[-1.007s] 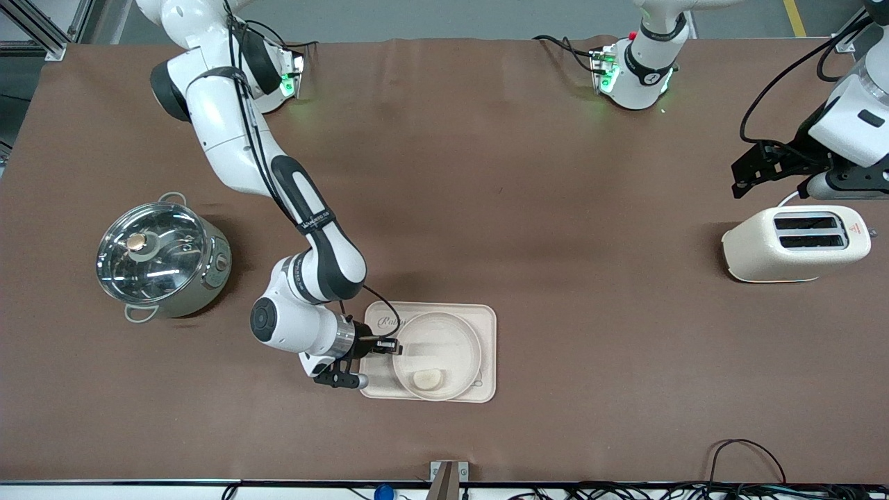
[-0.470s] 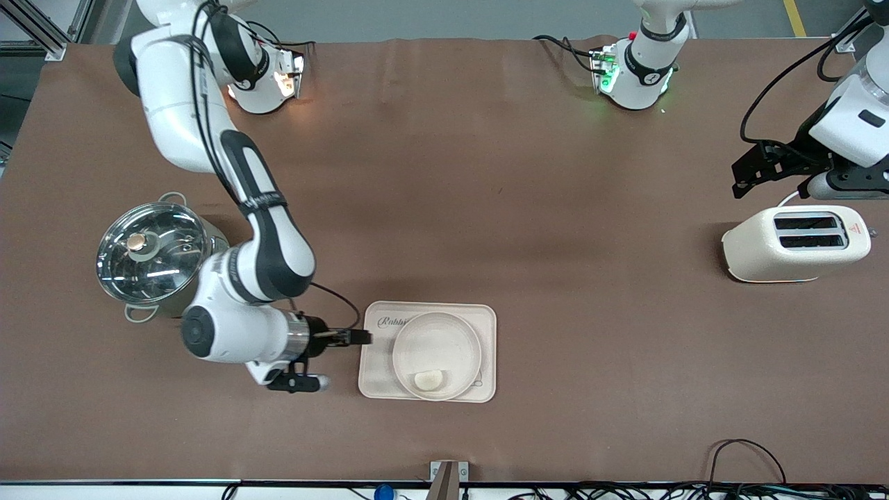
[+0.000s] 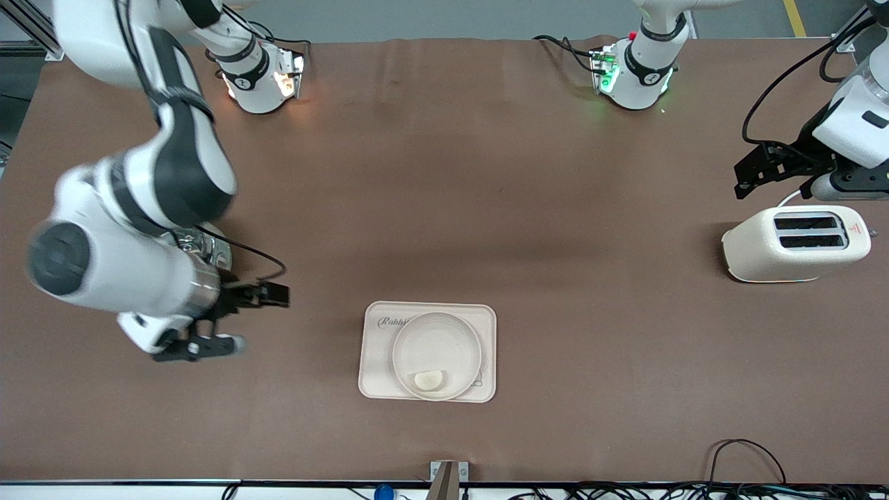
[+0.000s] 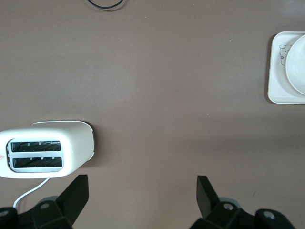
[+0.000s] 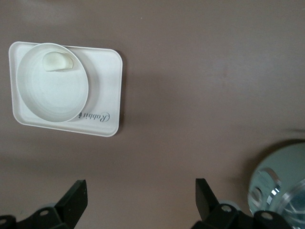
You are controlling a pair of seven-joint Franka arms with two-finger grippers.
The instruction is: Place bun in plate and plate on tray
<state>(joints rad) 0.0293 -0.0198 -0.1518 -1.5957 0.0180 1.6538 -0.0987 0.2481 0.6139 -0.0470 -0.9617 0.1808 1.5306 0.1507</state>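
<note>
The bun (image 3: pixel 428 379) lies in the round plate (image 3: pixel 437 340), at the plate's edge nearest the front camera. The plate sits on the Rabbit tray (image 3: pixel 375 364). The right wrist view shows the bun (image 5: pixel 56 61), plate (image 5: pixel 50 93) and tray (image 5: pixel 104 76) too. My right gripper (image 3: pixel 279 295) is open and empty, up over the bare table between the pot and the tray, its jaws wide apart in its wrist view (image 5: pixel 140 195). My left gripper (image 3: pixel 742 182) waits open and empty over the table beside the toaster, also shown in its wrist view (image 4: pixel 141 191).
A cream toaster (image 3: pixel 795 243) stands at the left arm's end of the table. A steel pot with a glass lid (image 5: pixel 281 186) stands at the right arm's end, mostly hidden under the right arm in the front view. Cables lie along the table's front edge.
My right gripper has drawn back from the plate's rim and off the tray, rising and swinging toward the pot. Plate, bun and tray stay put. The left arm has not moved.
</note>
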